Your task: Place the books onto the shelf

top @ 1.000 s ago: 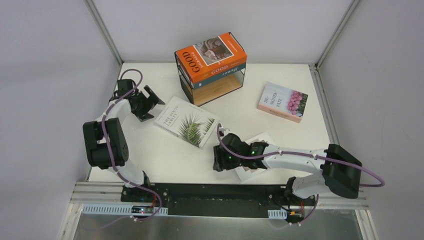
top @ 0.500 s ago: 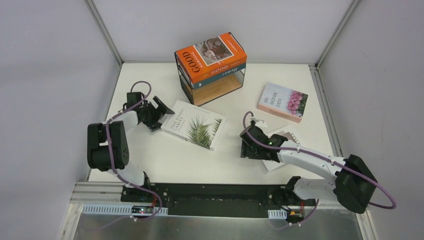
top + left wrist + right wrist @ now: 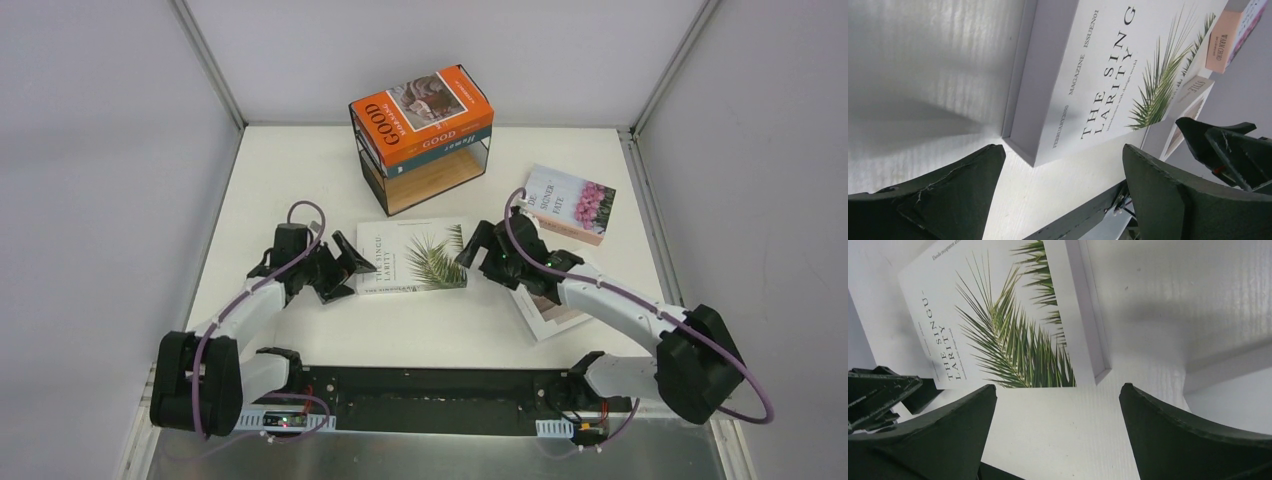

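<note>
At either end of the white palm-leaf book (image 3: 412,258), which lies flat on the table (image 3: 290,190), a gripper waits. The left gripper (image 3: 352,270) is just beside its left end, and the right gripper (image 3: 470,248) just beside its right end. Both have their jaws spread wide and hold nothing. Behind the book stands the shelf (image 3: 435,178), with the orange "GOOD MORNING" book (image 3: 420,115) on top. To its right lie the pink-flower book (image 3: 567,203), farther back, and the "STYLE" book (image 3: 550,315), nearer and partly under the right arm.

Palm-leaf book (image 3: 412,257) on counter (image 3: 300,190) before shelf (image 3: 425,175), being flanked by left hand (image 3: 350,272) and right hand (image 3: 478,250) at its ends. GOOD MORNING book (image 3: 420,112) being carried on shelf top over second book (image 3: 460,144). Flower book (image 3: 567,203) right of shelf; STYLE book (image 3: 550,315) being overlapped by right arm (image 3: 620,300).
</note>
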Robot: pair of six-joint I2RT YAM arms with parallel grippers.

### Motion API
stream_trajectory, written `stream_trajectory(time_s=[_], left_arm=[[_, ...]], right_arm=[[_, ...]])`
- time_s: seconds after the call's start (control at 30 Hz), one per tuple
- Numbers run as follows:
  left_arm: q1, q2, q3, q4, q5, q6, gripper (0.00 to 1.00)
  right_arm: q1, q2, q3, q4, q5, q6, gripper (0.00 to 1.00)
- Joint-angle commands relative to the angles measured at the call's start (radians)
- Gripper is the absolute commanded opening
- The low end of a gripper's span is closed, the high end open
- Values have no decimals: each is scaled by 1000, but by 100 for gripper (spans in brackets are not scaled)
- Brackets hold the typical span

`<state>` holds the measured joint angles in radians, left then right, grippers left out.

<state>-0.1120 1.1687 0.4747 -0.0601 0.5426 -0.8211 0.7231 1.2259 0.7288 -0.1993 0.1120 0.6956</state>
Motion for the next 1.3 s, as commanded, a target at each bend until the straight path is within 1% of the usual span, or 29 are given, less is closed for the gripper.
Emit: stream_trajectory(time_s=[0.0,0.1,0.2,0.3,0.37,0.5,0.57,0.6,0.7,0.77,0.8,0.83,0.9,1.1,1.27], left_arm=[[2,-102,-14,-87,-76,28,95],[1,-72,27,-100,-90,59,96],[1,20,71,-95,-115,88,96],[2,116,96,-58,-87,114,96],[1,172,103,-22,-56,115,95],[2,228,79,54,4,77,95],[2,232,64,103,20,57,95],[2,229,61,110,24,51,95],[2,218,55,118,33,48,95],[1,211,54,118,37,48,95],[2,208,54,118,39,46,95],[2,205,54,118,41,46,95],[1,202,55,118,44,46,94],[2,190,49,118,51,48,94],[2,167,46,112,48,47,94]], right_arm=[[-51,58,-10,135,-100,3,99],[-106,121,-12,210,-205,-18,98],[-143,179,-15,297,-294,-33,89],[-147,202,-18,332,-312,-47,82],[-150,219,-14,343,-317,-47,81],[-169,253,-26,408,-381,-22,72],[-176,254,-39,441,-398,-7,62],[-178,253,-40,445,-402,-3,55],[-182,245,-42,449,-413,2,35],[-184,233,-43,455,-424,11,23],[-184,223,-45,462,-431,18,15],[-184,214,-48,466,-438,25,8],[-183,192,-52,472,-455,37,0],[-185,104,-73,460,-460,76,0],[-183,17,-68,373,-442,78,0]])
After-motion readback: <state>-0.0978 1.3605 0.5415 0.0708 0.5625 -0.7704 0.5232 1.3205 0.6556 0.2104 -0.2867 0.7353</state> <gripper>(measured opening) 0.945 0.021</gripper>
